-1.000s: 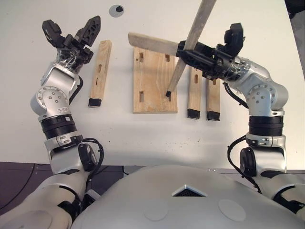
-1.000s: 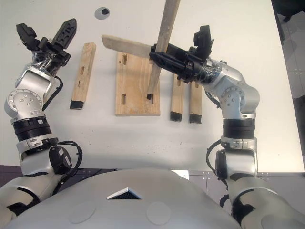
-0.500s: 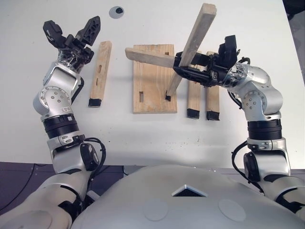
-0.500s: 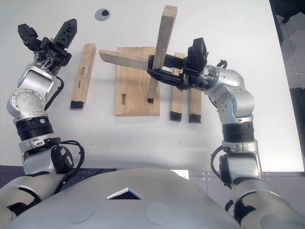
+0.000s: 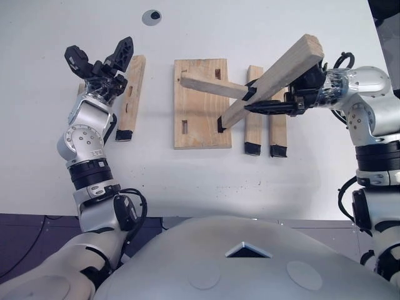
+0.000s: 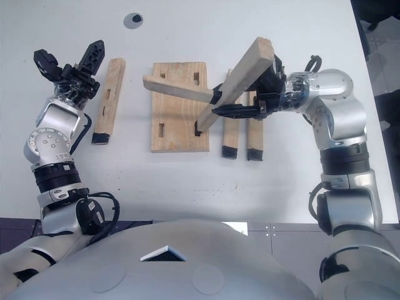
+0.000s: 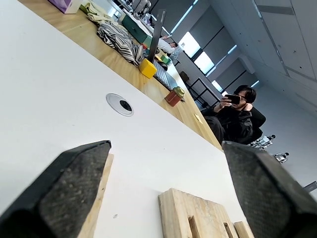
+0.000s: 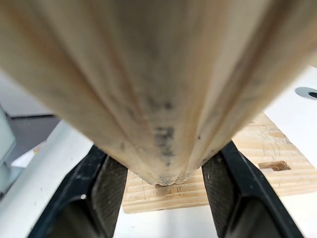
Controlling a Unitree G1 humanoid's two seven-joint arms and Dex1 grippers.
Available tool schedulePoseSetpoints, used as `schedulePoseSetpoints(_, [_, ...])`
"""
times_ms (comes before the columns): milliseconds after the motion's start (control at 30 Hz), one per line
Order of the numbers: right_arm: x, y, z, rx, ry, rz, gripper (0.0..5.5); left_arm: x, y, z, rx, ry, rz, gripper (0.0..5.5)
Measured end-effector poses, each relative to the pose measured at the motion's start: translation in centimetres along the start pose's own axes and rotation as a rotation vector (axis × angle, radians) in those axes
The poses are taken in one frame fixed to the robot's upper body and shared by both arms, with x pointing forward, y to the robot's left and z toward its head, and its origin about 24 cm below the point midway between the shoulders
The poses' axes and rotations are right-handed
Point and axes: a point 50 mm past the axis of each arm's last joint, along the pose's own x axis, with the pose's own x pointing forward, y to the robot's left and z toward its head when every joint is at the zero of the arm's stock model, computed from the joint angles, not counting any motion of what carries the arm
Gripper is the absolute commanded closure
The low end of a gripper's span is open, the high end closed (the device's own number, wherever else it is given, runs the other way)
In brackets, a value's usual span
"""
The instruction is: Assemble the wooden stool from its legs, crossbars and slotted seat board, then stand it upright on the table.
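One white table [image 5: 312, 25] carried all the parts. The seat board [image 5: 200, 134] lay flat in its middle, slots up. Over it my right gripper [image 5: 249, 102] was clamped on a leg [image 5: 275, 72], which leaned strongly toward the right. Its black-tipped lower end touched the board at the near right slot [image 5: 220, 125]. A crossbar [image 5: 209, 85] stuck out of this leg and pointed left above the board. Two more legs [image 5: 253, 134] lay just beside the board on the right. A fourth leg [image 5: 131, 87] lay on the left, apart from the board. My left gripper [image 5: 100, 50] hung by the far end of that fourth leg with its fingers spread wide, holding nothing.

I judged the step in hand was to seat the held leg in its slot. To do it well I would need to bring the leg upright first, keep the tip on the slot, and then press straight down. Pressing while it was tilted could jam the end or slide the board. The free left gripper could steady the board.
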Motion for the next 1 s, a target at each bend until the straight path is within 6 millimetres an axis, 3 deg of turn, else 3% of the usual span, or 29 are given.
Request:
schedulePoseSetpoints(433, [1.8, 0.5, 2.1, -0.101, 0.148, 0.026, 3.46, -1.8, 0.6, -2.0, -0.044, -0.019, 0.08, 1.35])
schedulePoseSetpoints(667, [3.0, 1.3, 2.1, -0.186, 0.223, 0.033, 3.46, -2.4, 0.6, -2.6, -0.057, -0.021, 0.089, 1.35])
schedulePoseSetpoints(867, [3.1, 0.1, 2.5, -0.113, 0.248, 0.052, 3.46, -2.5, 0.6, -2.5, -0.054, -0.026, 0.103, 1.35])
schedulePoseSetpoints(1000, [2.8, -0.6, 1.7, -0.04, 0.267, 0.041, 3.46, -2.7, 0.7, -2.4, -0.056, -0.031, 0.109, 1.35])
